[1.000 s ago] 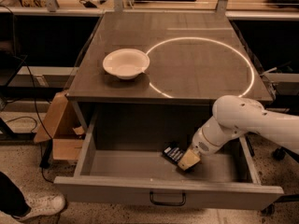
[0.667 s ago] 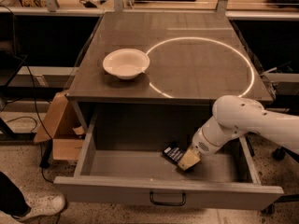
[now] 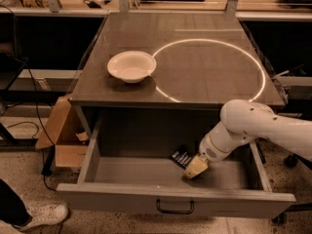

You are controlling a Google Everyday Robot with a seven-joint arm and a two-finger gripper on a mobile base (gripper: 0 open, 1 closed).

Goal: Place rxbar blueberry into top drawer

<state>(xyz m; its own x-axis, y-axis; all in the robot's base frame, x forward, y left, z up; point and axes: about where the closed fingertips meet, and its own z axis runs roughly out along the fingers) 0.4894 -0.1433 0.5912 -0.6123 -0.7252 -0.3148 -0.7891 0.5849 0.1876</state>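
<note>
Item one, the top drawer (image 3: 146,199): pulled fully open across the lower half of the frame, grey front panel toward me, dark pull handle (image 3: 174,207) at its centre. Item two, the rxbar blueberry (image 3: 181,157): a small dark bar with pale lettering, inside the drawer just right of centre, tilted, its right end against the tool. Item three, the tool (image 3: 196,166): down inside the drawer at the end of the white arm (image 3: 243,128), which enters from the right edge; I cannot tell whether it is released or grasping the bar. Item four, the table (image 3: 204,72) above the drawer: it carries a white bowl (image 3: 131,66) at upper left and a bright ring of light (image 3: 209,40) beside it. Item five, lower left on the floor: a cardboard box (image 3: 66,135) and a white shoe (image 3: 41,214).
</note>
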